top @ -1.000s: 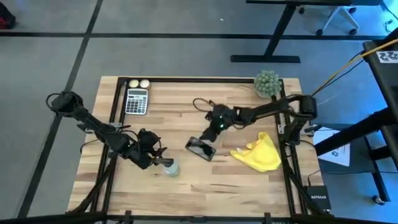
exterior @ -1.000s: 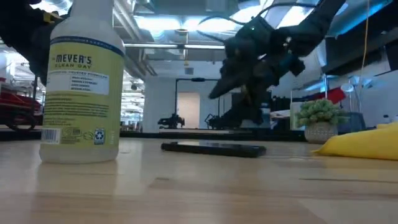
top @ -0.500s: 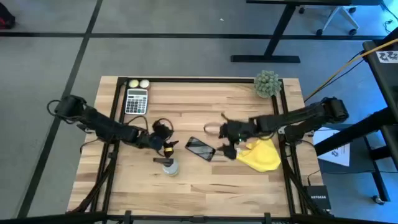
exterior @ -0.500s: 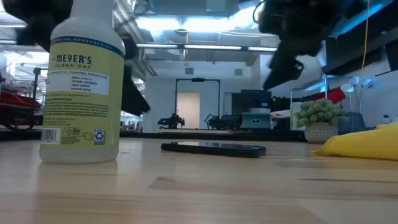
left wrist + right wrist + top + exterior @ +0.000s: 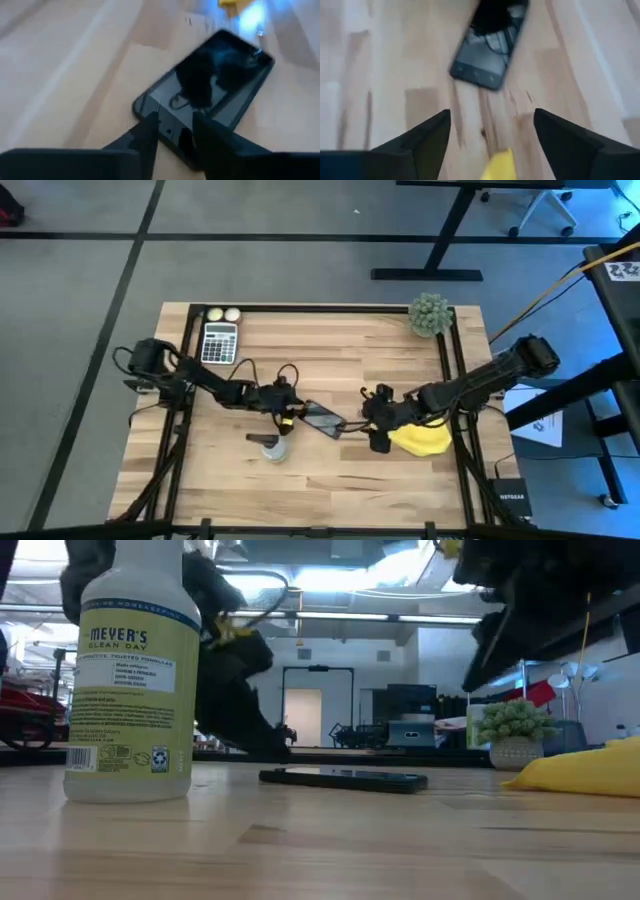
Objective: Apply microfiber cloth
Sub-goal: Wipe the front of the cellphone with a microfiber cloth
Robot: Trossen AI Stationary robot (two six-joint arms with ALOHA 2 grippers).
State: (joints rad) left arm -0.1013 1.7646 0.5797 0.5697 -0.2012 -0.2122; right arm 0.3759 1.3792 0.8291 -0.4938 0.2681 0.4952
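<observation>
The microfiber cloth [image 5: 425, 439] lies crumpled on the surface [image 5: 340, 480] at about four o'clock from the table's centre, just beside the right gripper [image 5: 378, 423], which hovers at the cloth's nine-o'clock edge with its fingers spread wide and nothing between them. In the right wrist view only a yellow corner of the cloth [image 5: 499, 165] peeps between the wide fingers, with the smartphone [image 5: 487, 52] farther ahead.

The step in hand looks like picking the cloth up. To do it well, the right gripper should come down over a raised fold near the cloth's edge, not over the flat skirt, and pinch enough thickness that the soft fabric does not slip out when lifted. Closing too near the surface risks scraping wood and catching only a thin layer.

The left gripper [image 5: 289, 412] sits at the smartphone's [image 5: 322, 418] nine-o'clock end with its fingers narrowly parted over the near edge, as the left wrist view shows; it may be steadying the device.

The cloth is bright yellow, soft and wrinkly, with an irregular outline. The smartphone is a thin, rigid, glossy black slab that mirrors the arm above. The surface is pale jointed wood planks. A translucent plastic spray bottle [image 5: 130, 690] stands upright at seven o'clock from the phone.
</observation>
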